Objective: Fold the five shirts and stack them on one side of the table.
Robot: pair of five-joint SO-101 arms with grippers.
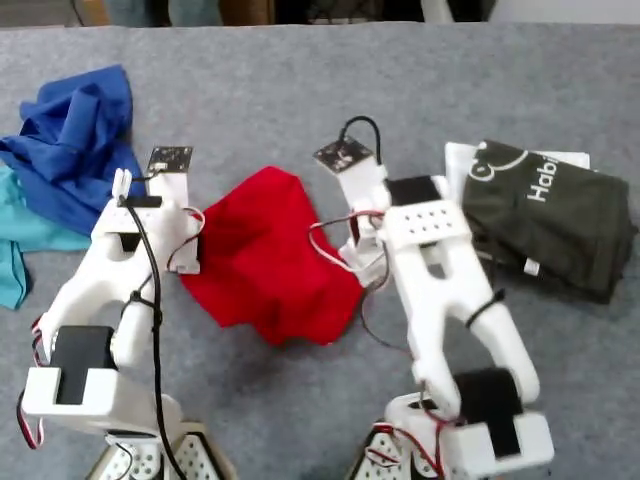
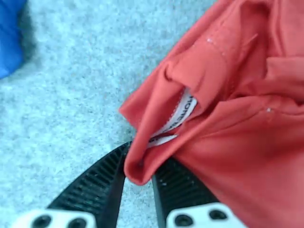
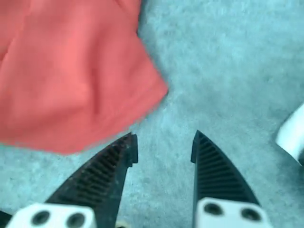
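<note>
Arms: left arm (image 1: 105, 275) and right arm (image 1: 450, 290), blocky white plastic shells with black motors (image 1: 80, 352) at the joints.
Tools: left tool (image 2: 141, 160) and right tool (image 3: 164, 140), black ribbed fingers (image 3: 107, 166) on white mounts with dark screw holes (image 3: 213, 209).
Cables: black cable (image 1: 152, 275) along the left arm; thin red and white wires (image 1: 335, 240) on the right.
Wrists: a dark circuit board (image 1: 170, 158) each.

A robotics lab or hobby workshop, by the look: 2 white plastic arms (image 1: 445, 280) with bare wires (image 1: 150, 250) and open circuit boards (image 1: 345, 153) stand on a worktop (image 1: 300, 90) whose grey felt spreads beneath the right gripper (image 3: 164, 142).
</note>
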